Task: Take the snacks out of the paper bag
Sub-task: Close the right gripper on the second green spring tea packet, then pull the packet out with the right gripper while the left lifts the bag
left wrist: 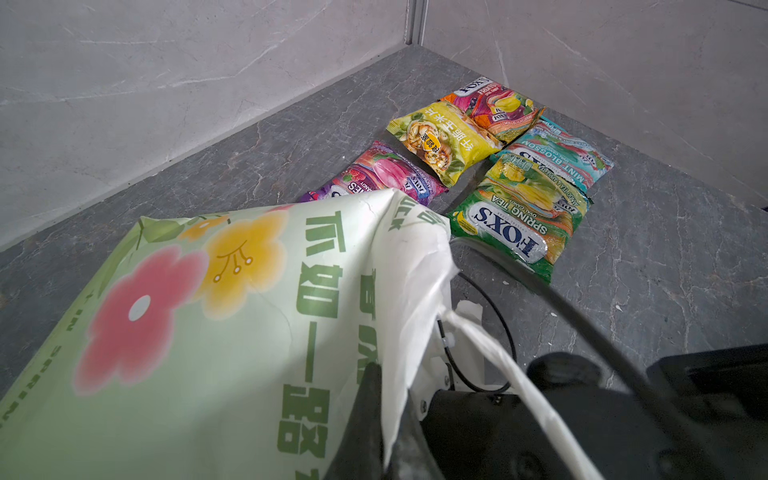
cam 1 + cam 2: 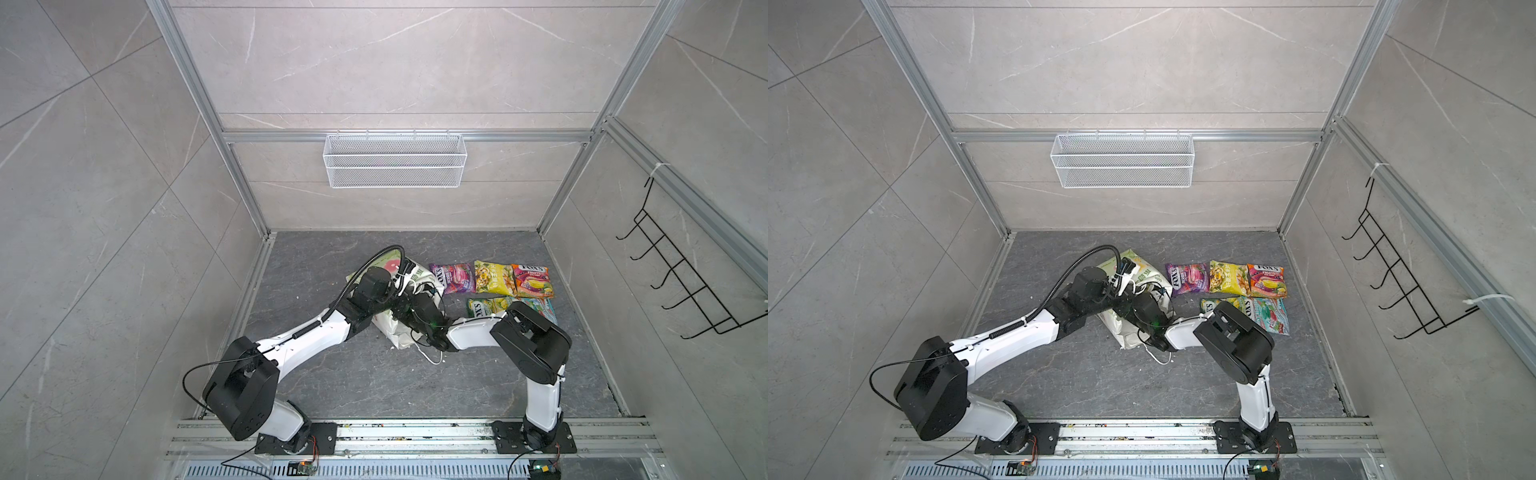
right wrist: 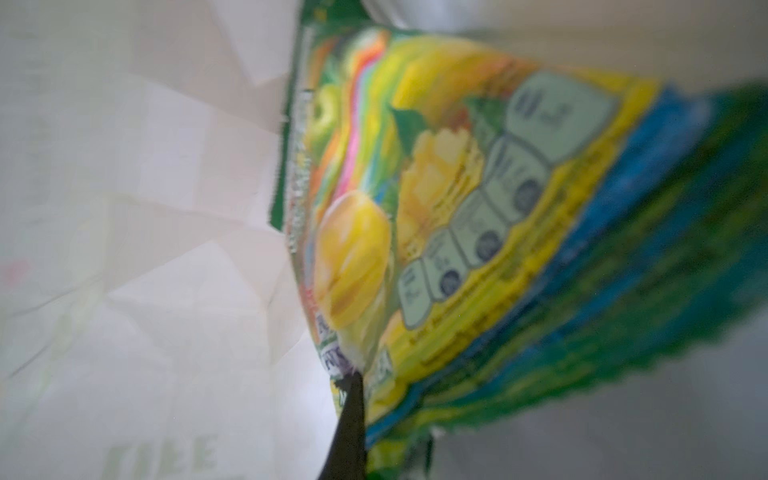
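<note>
Green-yellow packet [image 3: 457, 199] sits pinched aslant in right claw [image 3: 358, 384], inside bag [image 1: 187, 332] left claw [image 1: 384, 419] clamps.

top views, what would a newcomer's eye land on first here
The bright snack packets stand out first in both top views, laid flat in a cluster on the dark floor just right of the paper bag. Next comes the bag itself: the left claw pinches its rim, and in the right wrist view the right claw is shut on a green-yellow packet inside the white interior.
</note>
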